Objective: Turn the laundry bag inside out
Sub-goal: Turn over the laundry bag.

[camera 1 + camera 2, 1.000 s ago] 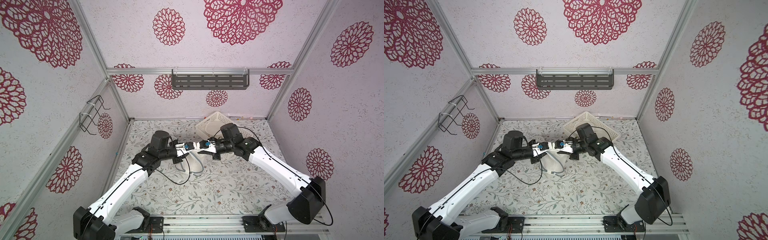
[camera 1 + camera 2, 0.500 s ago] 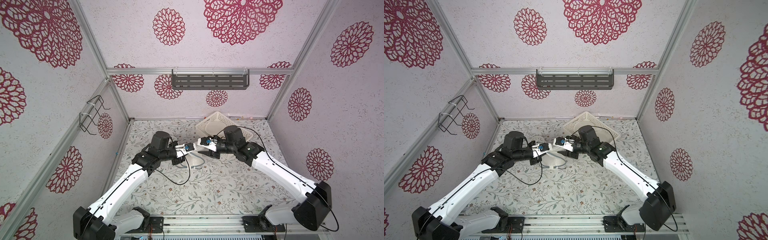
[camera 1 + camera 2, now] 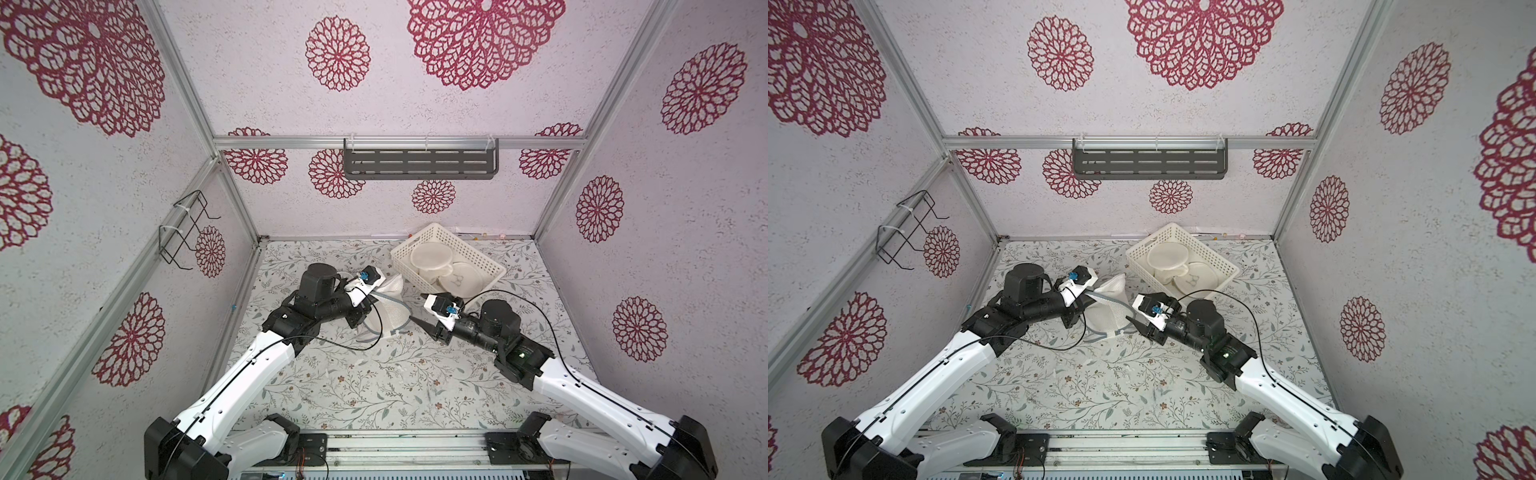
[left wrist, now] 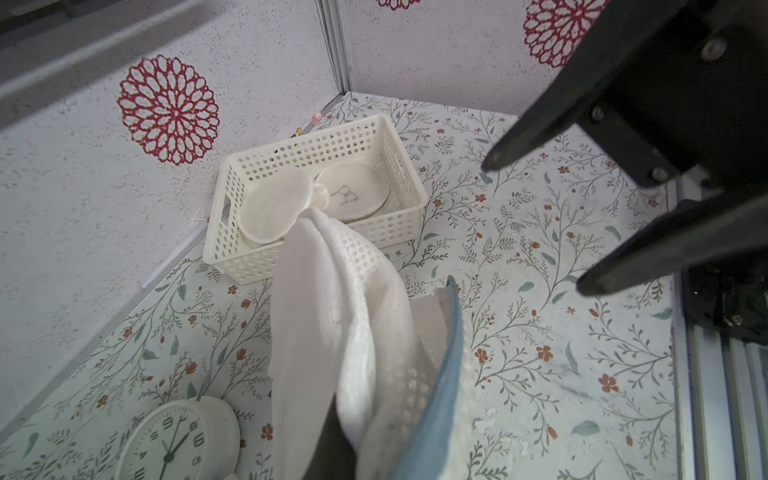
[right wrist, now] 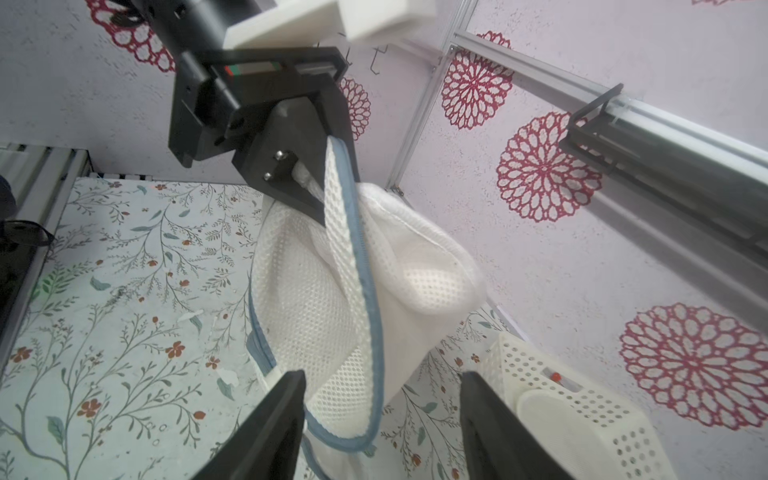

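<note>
Pinching the blue-trimmed rim of the laundry bag (image 5: 316,316), the left gripper (image 5: 309,178) has its jaws pressed together on a bunched fold of mesh. The bag hangs from that one hold over the middle of the bench (image 3: 374,382), somewhat toward the far edge. Whether its lowest fold touches the surface cannot be told.

The right gripper (image 4: 534,226) has its jaws spread, just beside the bag's open mouth and apart from it, holding nothing.

The bag looks light, limp and open-weave. It will likely sag and fold over itself, so a push would only crumple it. The trim is probably the firmest part and the safest grip, since bare mesh may snag on a fingertip or slip out. A sensible second hold would be the rim opposite the left pinch, or the closed bottom reached through the mouth.

Near the far right corner sits a white perforated basket (image 3: 413,237) holding round white pieces, apart from the bag. A white clock (image 4: 178,440) lies on the bench near the left gripper.
</note>
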`<action>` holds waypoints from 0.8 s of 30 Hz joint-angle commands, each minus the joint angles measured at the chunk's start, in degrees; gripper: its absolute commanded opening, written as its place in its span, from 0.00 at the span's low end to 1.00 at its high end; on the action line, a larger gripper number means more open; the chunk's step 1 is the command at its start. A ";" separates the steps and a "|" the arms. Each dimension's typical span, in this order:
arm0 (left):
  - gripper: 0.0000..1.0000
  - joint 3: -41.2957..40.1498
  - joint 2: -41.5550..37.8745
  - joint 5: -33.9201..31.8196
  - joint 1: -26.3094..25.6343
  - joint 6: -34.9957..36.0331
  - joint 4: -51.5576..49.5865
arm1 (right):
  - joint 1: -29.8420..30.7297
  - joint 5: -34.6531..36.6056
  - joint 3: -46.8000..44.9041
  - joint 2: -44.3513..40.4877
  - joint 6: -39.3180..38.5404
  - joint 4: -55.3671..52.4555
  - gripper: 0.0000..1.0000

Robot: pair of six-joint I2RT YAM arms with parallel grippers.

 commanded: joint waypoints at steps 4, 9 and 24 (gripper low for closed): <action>0.00 -0.87 -2.71 2.95 0.30 -5.79 5.17 | 1.83 8.36 -2.03 5.84 5.97 17.62 0.52; 0.00 -1.65 -4.19 3.49 0.25 -6.58 6.05 | 1.92 11.81 -1.98 9.00 6.16 21.74 0.35; 0.00 -2.36 -3.60 1.47 -1.67 1.60 3.24 | 1.03 17.49 7.01 6.95 6.34 13.64 0.00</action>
